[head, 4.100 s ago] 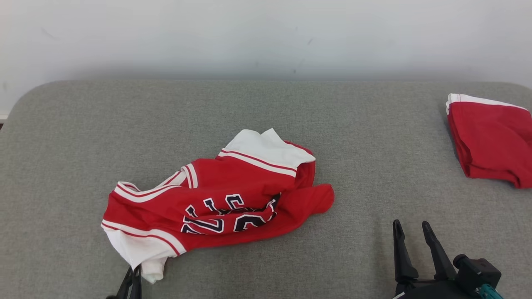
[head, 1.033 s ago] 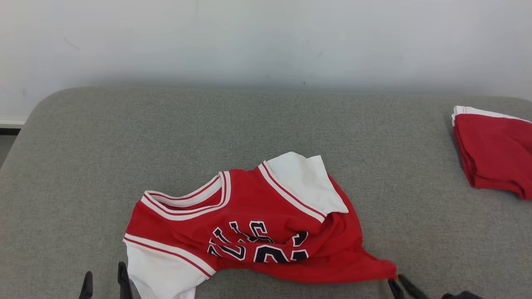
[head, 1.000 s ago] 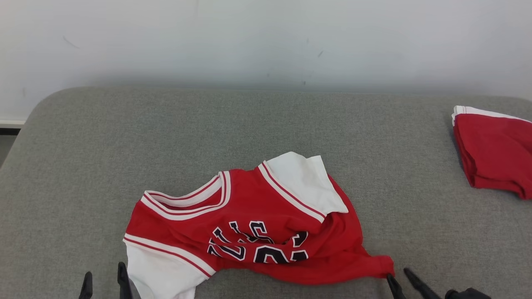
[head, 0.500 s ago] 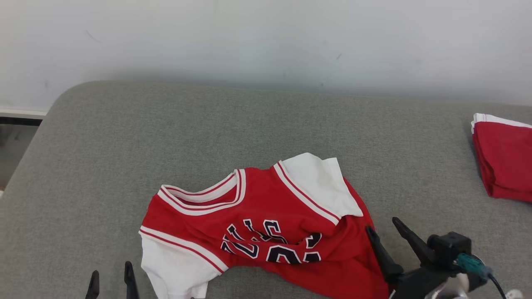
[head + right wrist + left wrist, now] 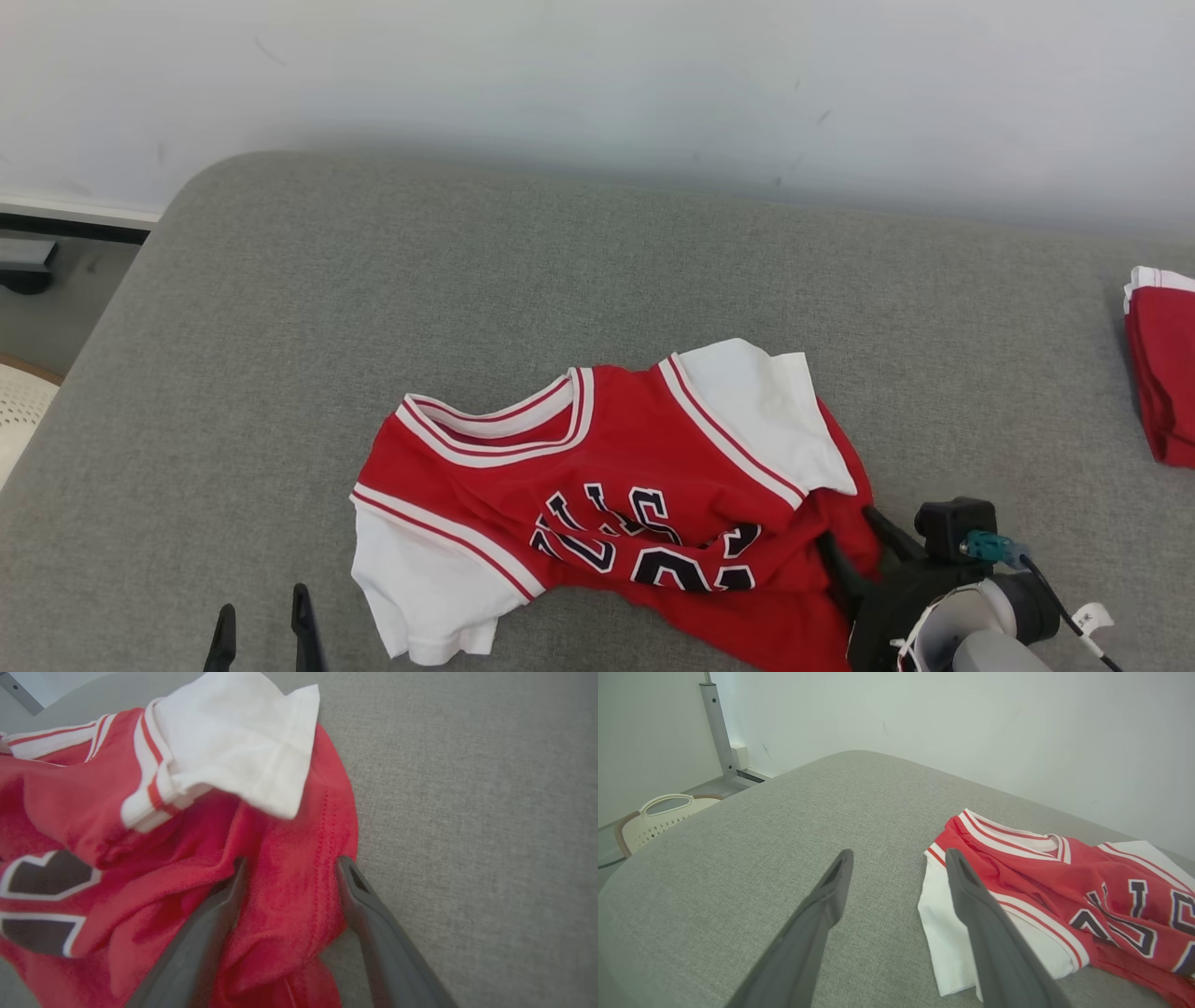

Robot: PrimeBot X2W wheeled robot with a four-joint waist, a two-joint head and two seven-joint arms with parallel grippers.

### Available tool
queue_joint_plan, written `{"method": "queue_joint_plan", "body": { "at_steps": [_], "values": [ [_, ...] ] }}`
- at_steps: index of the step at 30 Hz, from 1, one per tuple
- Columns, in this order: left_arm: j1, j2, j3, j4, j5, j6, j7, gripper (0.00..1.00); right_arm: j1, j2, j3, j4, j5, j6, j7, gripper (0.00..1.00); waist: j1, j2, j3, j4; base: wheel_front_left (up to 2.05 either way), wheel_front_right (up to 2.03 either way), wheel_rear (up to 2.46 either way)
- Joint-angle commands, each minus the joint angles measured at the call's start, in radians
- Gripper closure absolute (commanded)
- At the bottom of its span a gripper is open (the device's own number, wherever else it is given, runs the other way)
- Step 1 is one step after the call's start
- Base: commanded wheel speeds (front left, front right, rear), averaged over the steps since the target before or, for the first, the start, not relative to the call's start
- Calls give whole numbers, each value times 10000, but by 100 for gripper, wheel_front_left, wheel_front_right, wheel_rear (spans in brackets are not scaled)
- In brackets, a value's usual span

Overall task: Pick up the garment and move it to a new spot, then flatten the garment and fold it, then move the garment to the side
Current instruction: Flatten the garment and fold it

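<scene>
**Two grippers apart; jersey lies crumpled on the cushion**

Jersey [image 5: 607, 448]: red body, white sleeves, red-and-white trim at the neck, dark letters edged in white across the chest. It lies on the grey cushion [image 5: 373, 280], in the near half and a little right of centre in the head view. The neck opening points toward the far side.

It is not flat. The chest is bunched, so the letters fold over one another. The far sleeve lies doubled back over the red body. The near sleeve is spread out toward the near edge.

Left gripper [image 5: 261, 602]: low at the bottom left of the head view, over bare cushion and just beside the near sleeve. Its fingers stand apart with nothing between them. In the left wrist view one finger crosses in front of the sleeve's edge. I cannot tell whether it touches.

Right gripper [image 5: 847, 525]: at the jersey's right edge, lower right in the head view. Its fingers stand apart and straddle a ridge of red cloth beside the stitched hem. One finger is over the red cloth, and the other is at the hem where bare cushion begins. The cloth between them is not pinched. I cannot tell whether the tips rest on the cloth.

Other items:
- Folded red cloth [image 5: 1162, 373] with a white edge, at the cushion's right end, well apart from the jersey.
- Pale basket [image 5: 658, 821] on the floor beyond the cushion's left end.
- White wall [image 5: 597, 75] behind.
</scene>
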Motion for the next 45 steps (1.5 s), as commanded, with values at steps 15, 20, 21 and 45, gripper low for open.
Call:
{"method": "queue_joint_plan", "body": {
  "at_steps": [15, 20, 21, 45],
  "values": [
    [126, 4, 199, -23, -178, 72, -26, 0, 130, -1001, -736, -1359, 886, -25, -1873, 100, -1, -1, -146, -557, 0, 0, 0],
    [199, 4, 204, -14, -244, 63, -26, 0, 1223, -1312, -1883, -3364, 713, -25, -1672, 100, -1, -1, -189, -775, 0, 0, 0],
    [195, 4, 196, -12, -251, 69, -26, 0, 1436, -1331, -2104, -3787, 658, -25, -1492, 100, -1, -1, -188, -808, 0, 0, 0],
    [-189, 7, -358, 264, -227, -74, -26, 0, -1155, -1051, -2368, -583, -663, -25, -259, 100, -1, -1, -162, -41, 0, 0, 0]
  ]
}}
